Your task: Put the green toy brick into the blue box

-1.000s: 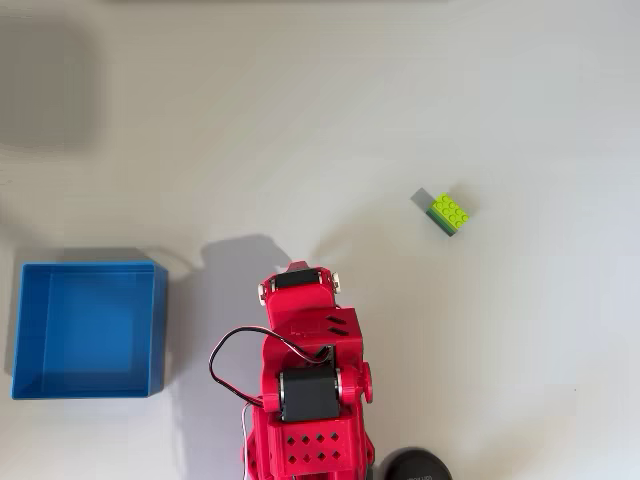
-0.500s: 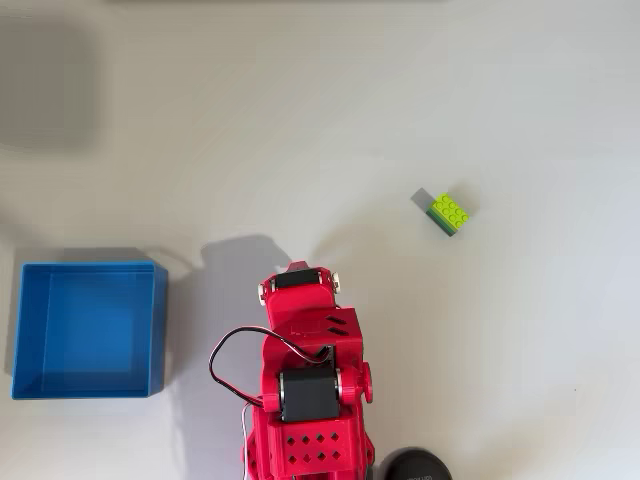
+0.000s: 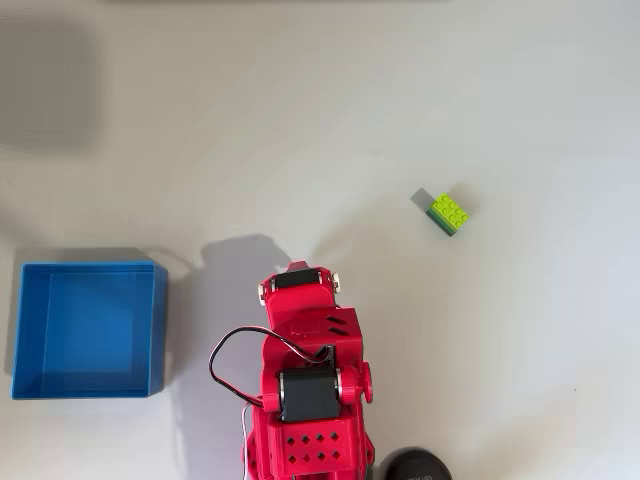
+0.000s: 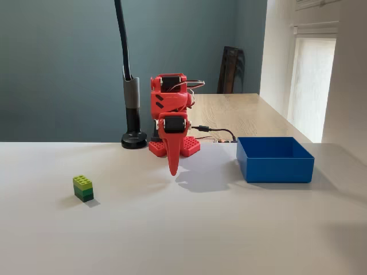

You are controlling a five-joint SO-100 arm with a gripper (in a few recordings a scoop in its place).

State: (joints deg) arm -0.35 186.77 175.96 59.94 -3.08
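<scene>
Nothing has moved since the earlier overhead pictures: the red arm, the green toy brick and the blue box all lie where they did.

The arm stands folded over its base near the bench's arm-side edge. In the fixed view its upper part sits upright and the gripper hangs straight down in front of the base, its tip close above the bench surface. The fingers appear drawn together into one narrow point with nothing between them.

The brick rests on the bench, well apart from the arm, studs up and turned at an angle to the bench edges. In the fixed view it shows a lime top over a darker green lower layer.

The box sits on the opposite side of the arm, flat on the bench, open side up, its blue bottom bare.
</scene>
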